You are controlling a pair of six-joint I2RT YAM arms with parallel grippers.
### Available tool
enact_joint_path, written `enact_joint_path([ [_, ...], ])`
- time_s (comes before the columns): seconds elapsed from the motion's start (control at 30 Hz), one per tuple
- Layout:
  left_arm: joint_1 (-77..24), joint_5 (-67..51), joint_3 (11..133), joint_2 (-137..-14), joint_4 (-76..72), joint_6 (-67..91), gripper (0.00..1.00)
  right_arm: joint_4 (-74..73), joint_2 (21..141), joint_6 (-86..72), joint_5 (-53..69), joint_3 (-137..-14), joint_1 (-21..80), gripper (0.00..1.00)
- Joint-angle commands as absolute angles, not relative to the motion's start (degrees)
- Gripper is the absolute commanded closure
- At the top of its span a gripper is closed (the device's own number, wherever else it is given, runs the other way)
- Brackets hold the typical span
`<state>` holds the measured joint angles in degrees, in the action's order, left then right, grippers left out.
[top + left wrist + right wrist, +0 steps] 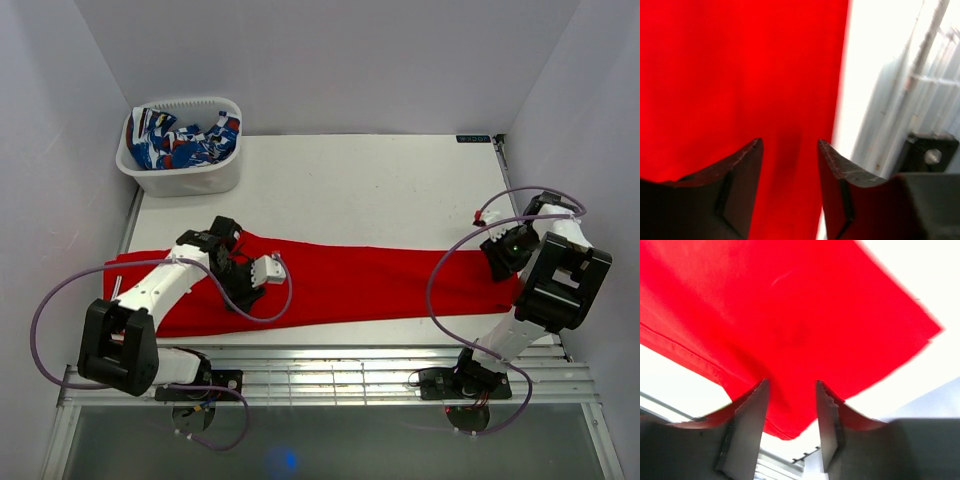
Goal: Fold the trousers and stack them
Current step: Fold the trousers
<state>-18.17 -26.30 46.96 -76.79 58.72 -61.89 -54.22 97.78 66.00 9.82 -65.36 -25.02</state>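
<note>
The red trousers (380,280) lie flat in a long band across the near half of the white table (360,190), from the left edge to the right arm. My left gripper (243,295) hovers low over their left-middle part, near the front edge of the cloth, and is open and empty. In the left wrist view the gripper (790,142) has red fabric (730,75) showing between its fingers. My right gripper (498,265) is open and empty over the trousers' right end. In the right wrist view the gripper (790,382) stands above the end corner of the fabric (790,305).
A white basket (205,180) with blue-white-red patterned cloth (180,140) stands at the back left corner. A metal rack (350,375) runs along the near table edge and also shows in the left wrist view (910,100). Grey walls close in on both sides.
</note>
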Motion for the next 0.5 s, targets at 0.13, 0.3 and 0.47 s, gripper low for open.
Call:
enact_joint_path([
  [0.13,-12.05,-26.37,49.49,-72.33,50.29,-51.25,0.38,-61.17,95.36,55.64,17.93,-77.60,-26.80,0.39],
  [0.3,-9.93,-21.98,44.48,-74.87,40.35,-41.60,0.38,-61.61,95.27,51.16,15.13,-74.72,-32.50,0.45],
  [0.47,-9.93,-22.67,43.68,-76.73,38.06,-38.41,0.38,-61.35,97.20,50.71,11.87,-69.53,-39.27,0.49],
])
